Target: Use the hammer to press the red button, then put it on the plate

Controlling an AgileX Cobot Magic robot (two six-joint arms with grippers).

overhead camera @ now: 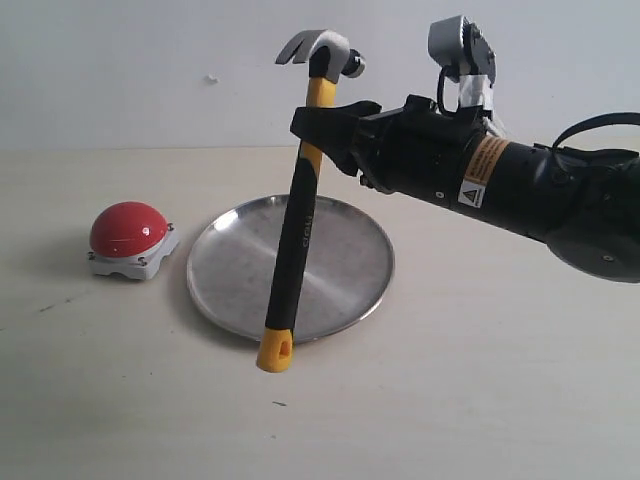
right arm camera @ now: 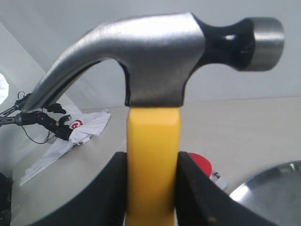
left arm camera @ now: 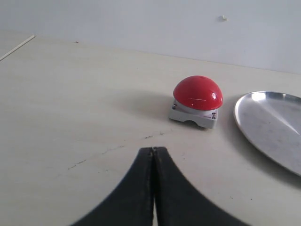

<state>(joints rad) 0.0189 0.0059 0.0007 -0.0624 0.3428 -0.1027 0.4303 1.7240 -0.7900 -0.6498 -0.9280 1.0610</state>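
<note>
My right gripper [overhead camera: 312,128] is shut on the hammer [overhead camera: 292,235], clamping the yellow neck just below the steel head [right arm camera: 155,56]. The hammer hangs nearly upright, head up, over the near left part of the steel plate [overhead camera: 345,270]; whether its yellow tip touches the table I cannot tell. The red button [overhead camera: 129,229] on its grey base sits on the table left of the plate, apart from the hammer. In the left wrist view my left gripper [left arm camera: 153,149] is shut and empty, short of the red button [left arm camera: 197,92] and the plate [left arm camera: 273,127].
The pale tabletop [overhead camera: 450,400] extends around the plate and button. A white wall [overhead camera: 150,70] rises behind the table. In the right wrist view, white cloth [right arm camera: 80,129] and dark cables [right arm camera: 37,117] lie beyond the table's edge.
</note>
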